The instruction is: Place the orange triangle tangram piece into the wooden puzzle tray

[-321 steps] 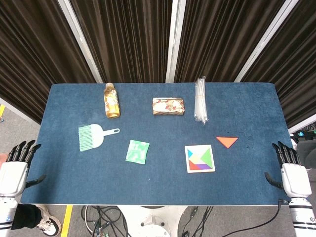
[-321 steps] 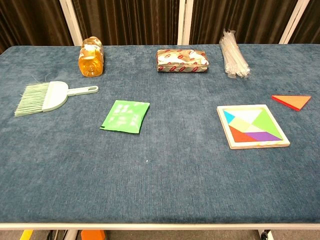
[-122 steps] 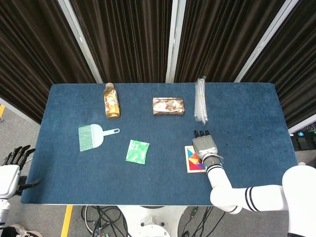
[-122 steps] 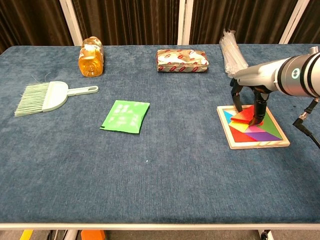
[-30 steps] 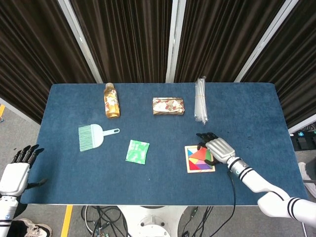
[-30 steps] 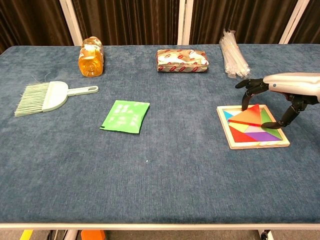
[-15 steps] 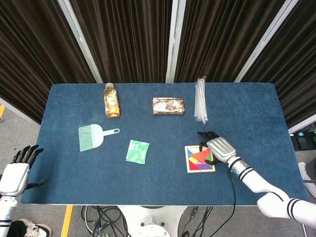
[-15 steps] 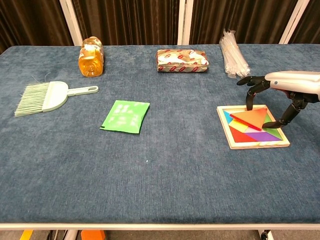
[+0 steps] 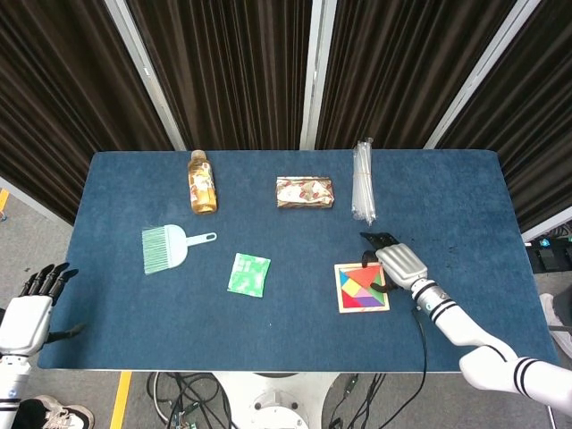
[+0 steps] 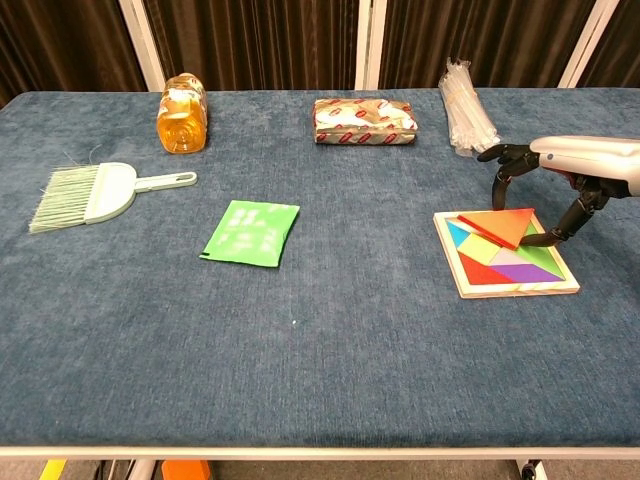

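The wooden puzzle tray [image 10: 455, 270] [image 9: 339, 299] lies right of centre, with several coloured pieces in it. The orange triangle [image 10: 505, 225] [image 9: 362, 281] rests on top of those pieces, at the tray's far edge, slightly tilted. My right hand [image 10: 575, 165] [image 9: 398, 262] hovers over the tray's far right corner. Its fingers [image 10: 498, 188] reach down at the triangle's far edge and its thumb touches the near corner, so it pinches the piece. My left hand [image 9: 31, 306] hangs off the table's near left corner, fingers apart, empty.
A juice bottle [image 10: 181, 113], a snack pack [image 10: 363, 121] and a bundle of straws [image 10: 466, 120] line the far side. A small brush [image 10: 95, 193] and a green packet [image 10: 251, 232] lie on the left half. The blue cloth covers the table.
My right hand drew back a little toward the far side. The orange triangle slid with it from the tray's middle to its far edge and turned flatter.
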